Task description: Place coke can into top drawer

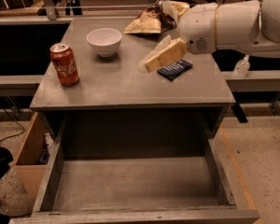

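Observation:
The coke can, red with white script and a silver top, stands upright at the left edge of the grey cabinet top. The top drawer is pulled fully open below the top, and its flat grey floor holds nothing. My gripper, cream-coloured on a white arm, hangs over the middle-right of the cabinet top and points left. It is well to the right of the can and holds nothing that I can see.
A white bowl stands behind and to the right of the can. A crumpled chip bag lies at the back of the top. A dark blue packet lies under the gripper. A tan wooden box sits on the floor left of the drawer.

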